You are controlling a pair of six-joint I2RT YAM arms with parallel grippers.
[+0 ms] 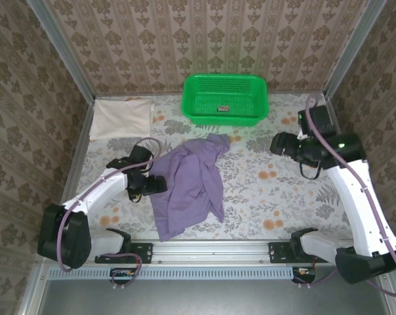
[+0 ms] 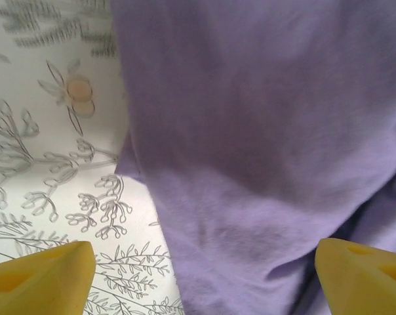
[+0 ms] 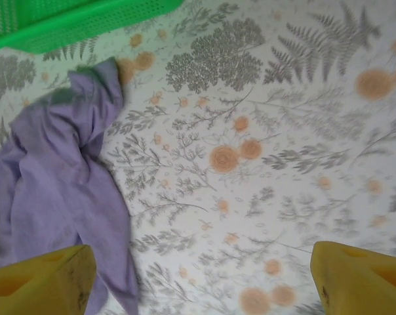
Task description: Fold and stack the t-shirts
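Left tool: fingers spread wide and empty, straddling the left edge of the purple t-shirt.
Right tool: fingers spread, holding nothing, raised over the bare desk, to the right of the shirt.
Purple t-shirt: crumpled at mid-desk, one corner trailing toward the green basket.
Cream t-shirt: folded flat in the far left corner.
Step in hand: probably laying the purple shirt out flat, ahead of folding.
Next move: likely the left tool pinches the near edge while the right tool stays clear of the shirt.
Writing: none legible. The small dark tag in the basket is too small to read.
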